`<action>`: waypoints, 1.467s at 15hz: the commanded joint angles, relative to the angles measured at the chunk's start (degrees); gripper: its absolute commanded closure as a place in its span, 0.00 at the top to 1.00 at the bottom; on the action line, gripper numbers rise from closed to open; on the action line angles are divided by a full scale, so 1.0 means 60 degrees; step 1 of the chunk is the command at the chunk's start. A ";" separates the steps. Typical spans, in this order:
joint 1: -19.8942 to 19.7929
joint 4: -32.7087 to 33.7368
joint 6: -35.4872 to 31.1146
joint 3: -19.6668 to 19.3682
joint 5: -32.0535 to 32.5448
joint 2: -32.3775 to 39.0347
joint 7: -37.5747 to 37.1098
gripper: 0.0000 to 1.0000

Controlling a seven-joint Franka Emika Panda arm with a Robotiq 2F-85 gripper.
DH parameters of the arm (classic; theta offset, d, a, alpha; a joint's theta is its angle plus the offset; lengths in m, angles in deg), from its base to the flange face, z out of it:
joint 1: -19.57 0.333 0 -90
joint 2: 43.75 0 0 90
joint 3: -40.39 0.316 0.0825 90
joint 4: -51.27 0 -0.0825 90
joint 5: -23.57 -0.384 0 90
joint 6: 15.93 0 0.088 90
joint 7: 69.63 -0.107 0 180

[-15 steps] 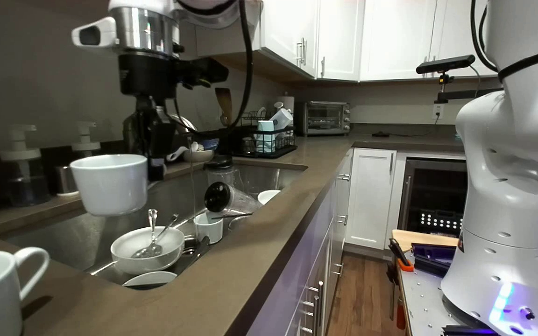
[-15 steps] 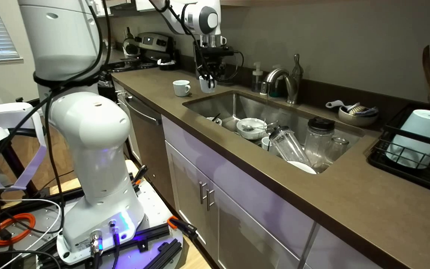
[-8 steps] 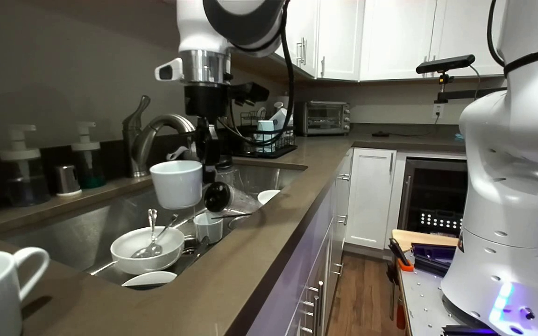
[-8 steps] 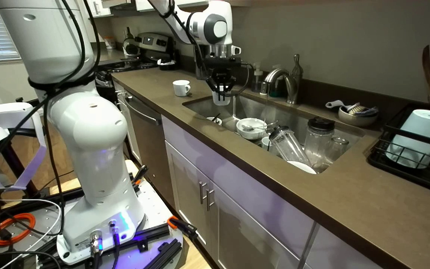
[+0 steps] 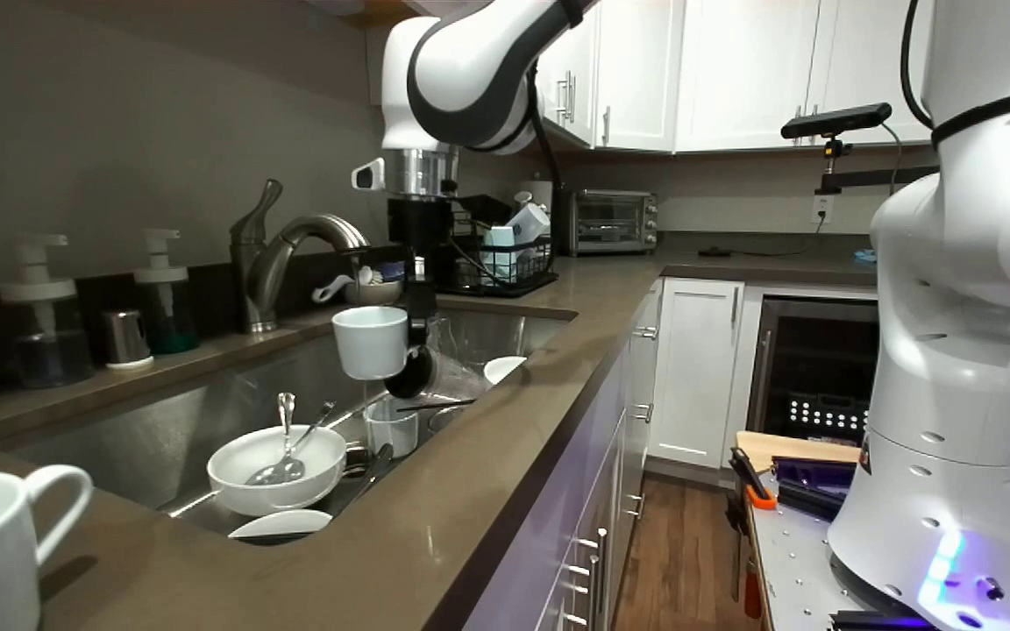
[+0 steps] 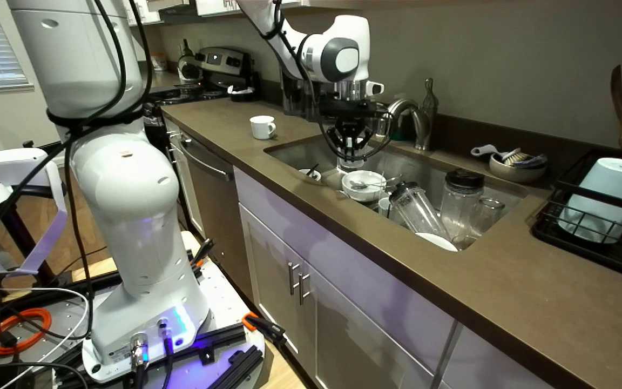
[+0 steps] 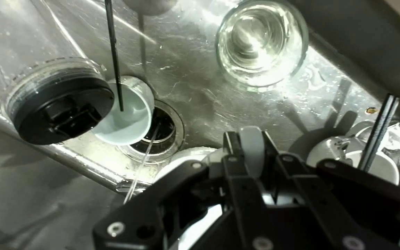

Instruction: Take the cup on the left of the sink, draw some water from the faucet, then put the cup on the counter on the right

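The tool [image 7: 250, 138] is gripping the cup [image 5: 371, 343] by its handle [image 7: 252, 152], its fingers [image 7: 233, 149] pressing close together on either side of that narrow loop; the cup is hanging upright over the sink [image 5: 110, 456], lower than the spout of the faucet [image 5: 268, 270]; in the wrist view a thin stream of water [image 7: 142, 166] is running down beside the tool toward the drain [image 7: 163, 125]; whether any is landing in the cup, I cannot tell; below, a white bowl [image 5: 273, 501] is sitting with a spoon [image 5: 275, 473] leaning inside it; a clear bottle [image 5: 459, 379] with a black lid is lying tilted nearby; a dark stick [image 7: 114, 52] is reaching over the mouth of a small pale vessel [image 7: 137, 125] just beside the drain; a clear glass [image 7: 255, 45] is standing well apart from that vessel; a second white mug [image 6: 261, 128] is resting on the table [image 5: 479, 447], near the end of the sink; soap dispensers [image 5: 161, 275] are standing along the wall side, beside the faucet.
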 commanded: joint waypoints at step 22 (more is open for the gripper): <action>-0.0289 0.1373 -0.0375 -0.0274 0.1132 0.1427 -0.2497 0.16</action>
